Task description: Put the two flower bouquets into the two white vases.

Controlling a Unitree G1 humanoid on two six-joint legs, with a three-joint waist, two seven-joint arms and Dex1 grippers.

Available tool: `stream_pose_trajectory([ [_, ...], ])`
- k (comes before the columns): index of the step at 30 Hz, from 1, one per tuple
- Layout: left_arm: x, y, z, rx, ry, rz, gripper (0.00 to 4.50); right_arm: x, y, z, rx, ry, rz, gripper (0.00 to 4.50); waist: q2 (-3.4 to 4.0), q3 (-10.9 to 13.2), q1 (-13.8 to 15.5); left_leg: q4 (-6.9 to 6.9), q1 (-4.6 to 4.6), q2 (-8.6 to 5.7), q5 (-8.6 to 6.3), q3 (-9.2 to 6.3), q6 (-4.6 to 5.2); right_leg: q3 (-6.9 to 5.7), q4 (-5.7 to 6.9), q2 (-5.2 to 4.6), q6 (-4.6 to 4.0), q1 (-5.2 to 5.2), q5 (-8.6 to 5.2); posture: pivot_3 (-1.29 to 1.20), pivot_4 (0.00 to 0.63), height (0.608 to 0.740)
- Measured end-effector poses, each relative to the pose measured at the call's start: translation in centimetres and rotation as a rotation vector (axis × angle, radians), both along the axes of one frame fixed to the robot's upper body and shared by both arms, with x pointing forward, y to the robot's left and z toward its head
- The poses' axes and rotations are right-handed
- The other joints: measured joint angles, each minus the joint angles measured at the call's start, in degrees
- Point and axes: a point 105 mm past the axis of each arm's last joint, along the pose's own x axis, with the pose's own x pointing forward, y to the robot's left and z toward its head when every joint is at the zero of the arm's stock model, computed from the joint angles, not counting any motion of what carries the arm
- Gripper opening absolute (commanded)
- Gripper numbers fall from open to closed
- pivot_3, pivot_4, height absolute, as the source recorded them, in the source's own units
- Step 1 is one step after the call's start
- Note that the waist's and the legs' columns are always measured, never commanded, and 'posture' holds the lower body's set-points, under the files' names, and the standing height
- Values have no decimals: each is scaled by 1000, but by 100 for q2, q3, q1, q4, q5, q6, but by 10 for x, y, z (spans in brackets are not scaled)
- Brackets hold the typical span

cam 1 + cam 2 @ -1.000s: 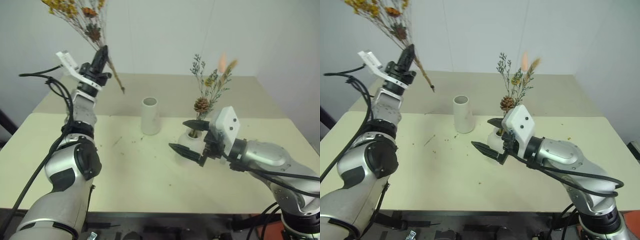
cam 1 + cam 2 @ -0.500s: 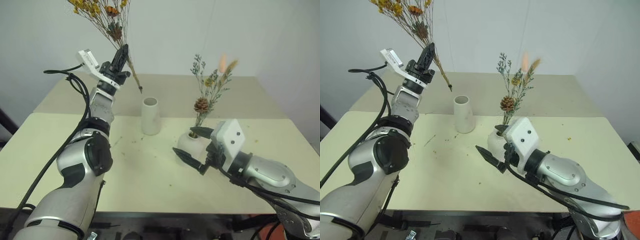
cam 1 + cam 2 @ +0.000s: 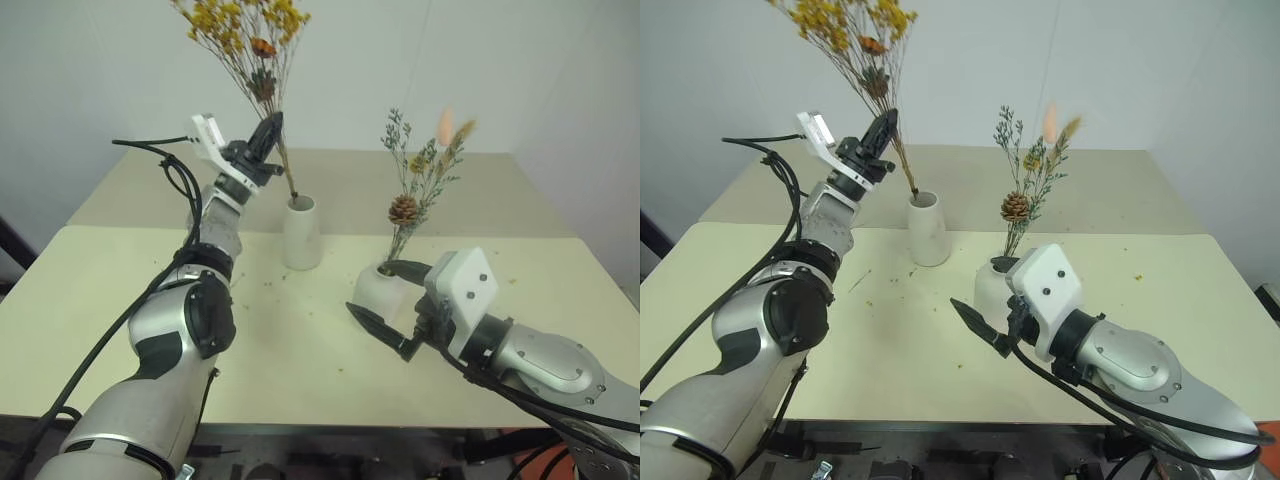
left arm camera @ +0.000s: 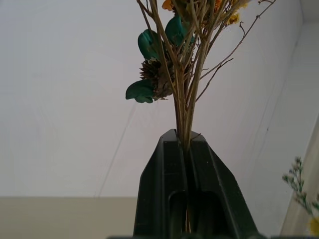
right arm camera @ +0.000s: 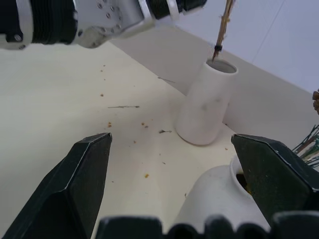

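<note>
Since a second ago the left gripper [image 3: 268, 133] has swung in from the desk's left side toward the middle, carrying the yellow bouquet [image 3: 247, 40] with it, so that the stem ends now hang right at the mouth of the tall vase [image 3: 300, 232]. In the right wrist view the stem tips [image 5: 219, 37] sit just at that rim; whether they have entered yet is hard to tell. The left gripper is clamped tight on the thin stems low down, blossoms held up and tilted slightly, which I judge keeps the bunch steady and leaves a free length of stem below the fingers to drop into the cylinder.

Right of it, the sparser bouquet [image 3: 420, 170] with its brown cone already stands in the squat vase [image 3: 380, 290], so half the task looks done. The right gripper [image 3: 385, 300] has drawn back a little toward the robot; it holds nothing, its fingers spread wide just beside the squat vase, probably kept clear of the left arm's descent.

Both vases stand near each other on a pale cream desk [image 3: 80, 330], sprinkled with small dry crumbs [image 5: 144, 124] shed from the flowers. Behind is a plain white wall [image 3: 560, 70]; nothing else crowds the room.
</note>
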Motion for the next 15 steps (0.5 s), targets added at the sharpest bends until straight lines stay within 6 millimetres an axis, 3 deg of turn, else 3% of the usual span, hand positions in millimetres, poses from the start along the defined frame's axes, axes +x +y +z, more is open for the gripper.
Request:
stream_pose_trajectory([
  [10,4,-2,-24,23,58,25,35,-2,-14,1,-13,13,-56,4500,0,0,4,0,0,0,0,0,0,0,-1,0,0,1,0,0,150,740],
  [15,2,-5,-24,53,41,14,1345,-2,-15,1,12,10,-72,4500,0,0,0,0,1,0,0,0,0,1,1,0,0,1,0,0,150,740],
])
